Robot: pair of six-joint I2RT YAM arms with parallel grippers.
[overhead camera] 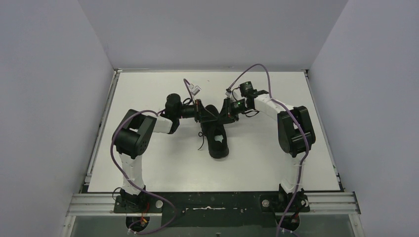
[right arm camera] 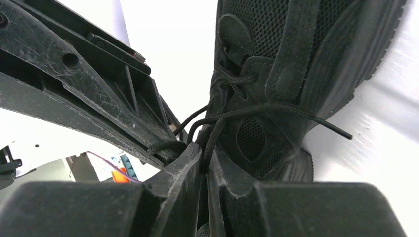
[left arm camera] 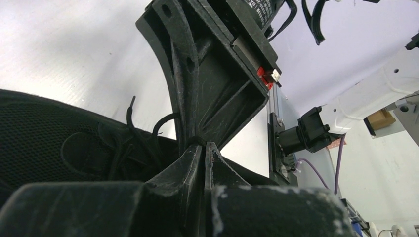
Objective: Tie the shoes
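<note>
At the middle of the white table [overhead camera: 148,89], the black sneaker [overhead camera: 218,144] is lying lengthwise, one end pointing toward the arm bases and the other toward the far wall. Both arms are reaching inward from their sides and meeting over the far end of the shoe. The left gripper [overhead camera: 200,112] is coming in from the left and the right gripper [overhead camera: 226,109] from the right, their tips just beside each other above the sneaker.

The thin black laces [right arm camera: 276,109] are running across the mesh upper. In the right wrist view, one strand is trailing off over the sneaker's side onto the table, while others are leading down to the two claws. The right gripper's fingers [right arm camera: 183,173] are pressing together and pinching a strand that is dropping between them. The left gripper's fingers [left arm camera: 190,168] are pressing together too, with only a hairline seam showing. A loop of lace is curving right at their tips, and in the right wrist view a strand is running into that claw's tip, so it is gripping the laces as well.

One loose lace end [overhead camera: 201,142] is lying on the table just left of the sneaker. Purple cables [overhead camera: 257,66] are arching over both arms.
</note>
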